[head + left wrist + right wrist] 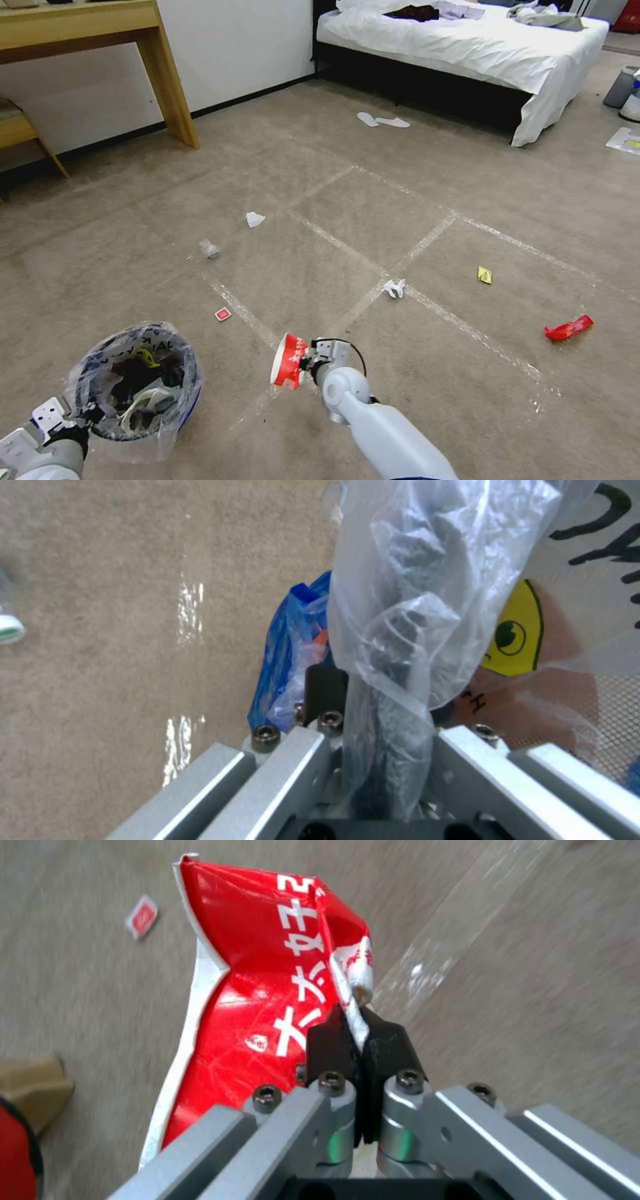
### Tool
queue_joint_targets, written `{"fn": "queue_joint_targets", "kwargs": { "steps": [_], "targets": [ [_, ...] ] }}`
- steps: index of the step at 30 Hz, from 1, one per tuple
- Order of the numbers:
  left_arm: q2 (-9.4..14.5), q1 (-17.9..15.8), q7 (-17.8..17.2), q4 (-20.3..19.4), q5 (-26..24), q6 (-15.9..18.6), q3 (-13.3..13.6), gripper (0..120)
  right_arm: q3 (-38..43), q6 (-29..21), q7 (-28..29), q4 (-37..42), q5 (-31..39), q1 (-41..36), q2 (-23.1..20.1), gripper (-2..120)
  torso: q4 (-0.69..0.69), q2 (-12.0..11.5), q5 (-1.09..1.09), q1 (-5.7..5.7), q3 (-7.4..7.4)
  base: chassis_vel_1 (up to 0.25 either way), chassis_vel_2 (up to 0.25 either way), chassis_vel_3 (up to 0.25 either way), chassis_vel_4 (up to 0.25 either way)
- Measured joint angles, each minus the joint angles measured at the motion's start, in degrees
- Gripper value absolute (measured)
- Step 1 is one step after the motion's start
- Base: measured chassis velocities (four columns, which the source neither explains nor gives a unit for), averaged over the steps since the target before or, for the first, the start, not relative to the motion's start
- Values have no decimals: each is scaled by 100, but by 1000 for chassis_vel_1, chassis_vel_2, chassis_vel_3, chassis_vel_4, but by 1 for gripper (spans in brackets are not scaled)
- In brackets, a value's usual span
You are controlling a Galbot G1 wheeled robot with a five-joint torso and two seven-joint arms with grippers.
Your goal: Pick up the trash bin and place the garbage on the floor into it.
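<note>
Two grippers busy: my right gripper is clenched on torn red-white paper cup, held above beige taped carpet. Left gripper pinches rim of small round bin w/ crinkly clear plastic bag, just left of cup.

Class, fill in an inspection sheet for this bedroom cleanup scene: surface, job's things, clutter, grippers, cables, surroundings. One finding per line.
Surface: beige carpet crossed by tape strips.
Job's things: trash bin, bag-lined, part full; torn red cup; tissues; red wrapper; yellow scrap.
Clutter: white slippers.
Grippers: left gripper clamps the trash bin's rim; right gripper pinches the torn red cup.
Cables: black cable at the right wrist.
Surroundings: bed, wooden desk.
</note>
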Motion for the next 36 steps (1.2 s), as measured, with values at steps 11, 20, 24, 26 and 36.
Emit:
{"fn": "queue_joint_targets", "kwargs": {
  "steps": [11,20,24,26,36],
  "targets": [
    [146,1,-182,-152,-522,133,3,0,474,495,-167,785,43,-96,-432,0,1,0,1,0,0,0,0,0,0],
    [316,24,-262,-319,-789,220,59,0,774,596,-79,1715,168,-244,-794,0,0,0,0,0,0,0,0,0,0],
    [428,98,-318,-418,-973,266,65,0,924,680,-55,2221,174,-380,-1011,0,1,0,0,0,0,0,0,0,0],
    [472,125,-341,-460,-1059,287,72,0,993,735,-84,2415,159,-441,-1097,0,0,0,0,0,0,0,0,0,0],
    [628,206,-412,-679,-1323,373,219,0,1439,1155,-419,3541,57,-759,-1829,0,-1,0,0,0,0,0,0,0,0]
  ]
}}
